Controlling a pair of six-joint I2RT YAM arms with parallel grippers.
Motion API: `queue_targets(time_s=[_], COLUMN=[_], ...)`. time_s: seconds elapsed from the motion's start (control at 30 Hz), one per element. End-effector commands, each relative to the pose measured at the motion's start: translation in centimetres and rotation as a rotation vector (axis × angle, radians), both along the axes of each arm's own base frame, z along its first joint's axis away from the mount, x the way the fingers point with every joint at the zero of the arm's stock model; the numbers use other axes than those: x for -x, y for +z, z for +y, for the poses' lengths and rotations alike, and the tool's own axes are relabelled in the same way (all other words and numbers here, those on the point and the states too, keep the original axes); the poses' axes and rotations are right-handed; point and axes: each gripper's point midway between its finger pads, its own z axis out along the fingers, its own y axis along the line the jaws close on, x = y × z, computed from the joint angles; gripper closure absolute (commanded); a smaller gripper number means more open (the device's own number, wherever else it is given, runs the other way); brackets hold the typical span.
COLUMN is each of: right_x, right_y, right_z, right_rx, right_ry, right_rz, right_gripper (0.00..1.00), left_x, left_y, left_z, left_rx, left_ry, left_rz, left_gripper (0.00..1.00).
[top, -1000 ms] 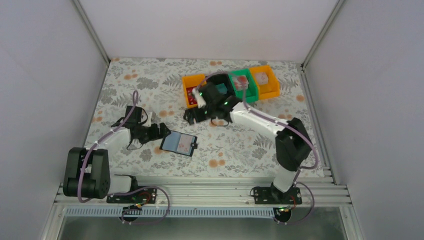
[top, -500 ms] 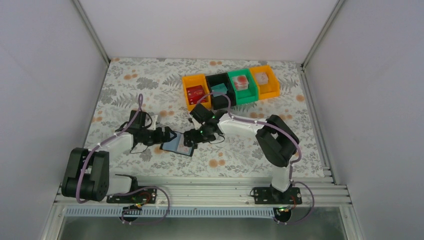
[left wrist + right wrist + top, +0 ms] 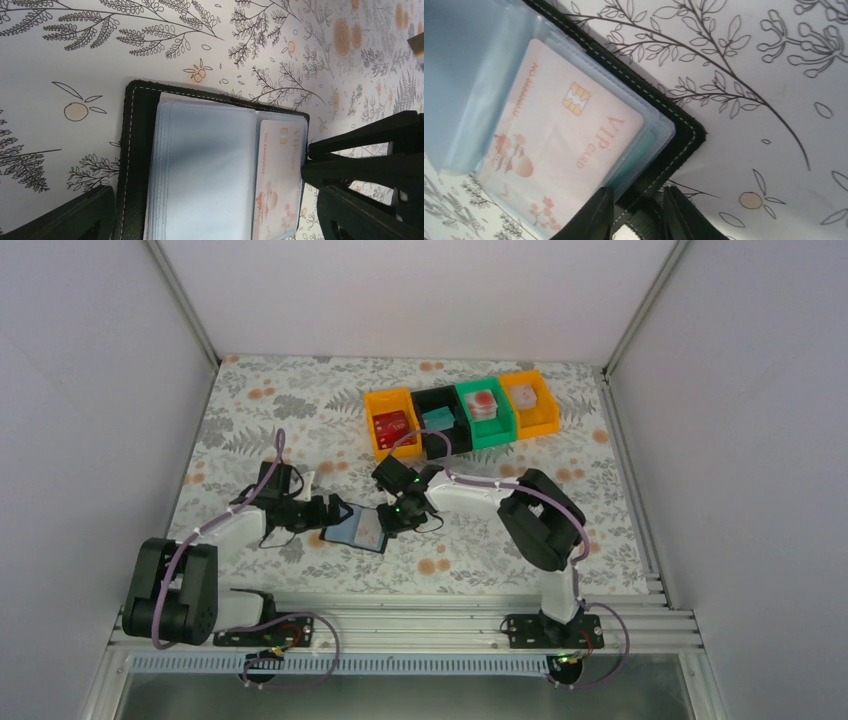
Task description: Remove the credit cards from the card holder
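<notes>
You have the holder point(image 3: 352, 530) lying open on the bench point(image 3: 300, 410), between both arms, clear sleeves point(image 3: 205, 170) facing up. One pink VIP card point(image 3: 559, 130) sits in the sleeve on the half nearer your right arm, not yet drawn out. Your left gripper point(image 3: 333, 512) stands wide, straddling the holder's other end. Your right gripper point(image 3: 634, 214) is narrow, its fingers point(image 3: 601, 215) either side of the holder's stitched black edge; whether they grip it cannot be told. Coloured bins point(image 3: 460, 412) stand well apart, at the far side
</notes>
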Motion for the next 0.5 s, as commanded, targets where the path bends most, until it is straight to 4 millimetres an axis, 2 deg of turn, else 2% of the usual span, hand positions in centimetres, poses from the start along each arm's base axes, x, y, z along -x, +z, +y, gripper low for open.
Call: queue_targets(time_s=[0.0, 0.13, 0.23, 0.33, 0.47], right_x=[0.1, -0.7, -1.8, -3.1, -3.7], right_y=[-0.6, 0.1, 1.6, 4.6, 8.0], right_z=[-0.9, -1.3, -1.2, -0.3, 0.9], right_rx=[0.054, 0.046, -0.01, -0.102, -0.187], right_ry=[-0.008, -0.003, 0.025, 0.119, 0.29], right_rz=[-0.001, -0.024, -0.047, -0.103, -0.168], right_gripper=[0.78, 0.95, 0.96, 0.96, 0.96], left_x=[0.5, 0.4, 0.1, -0.6, -1.3], left_y=[0.3, 0.7, 1.6, 3.0, 6.1], left_z=[-0.2, -0.3, -0.3, 0.7, 1.1], left_rx=[0.016, 0.021, 0.037, 0.05, 0.134], left_ry=[-0.002, -0.004, -0.006, 0.045, 0.08], left_rz=[0.009, -0.008, -0.046, -0.101, -0.228], left_gripper=[0.0, 0.0, 0.0, 0.0, 0.0])
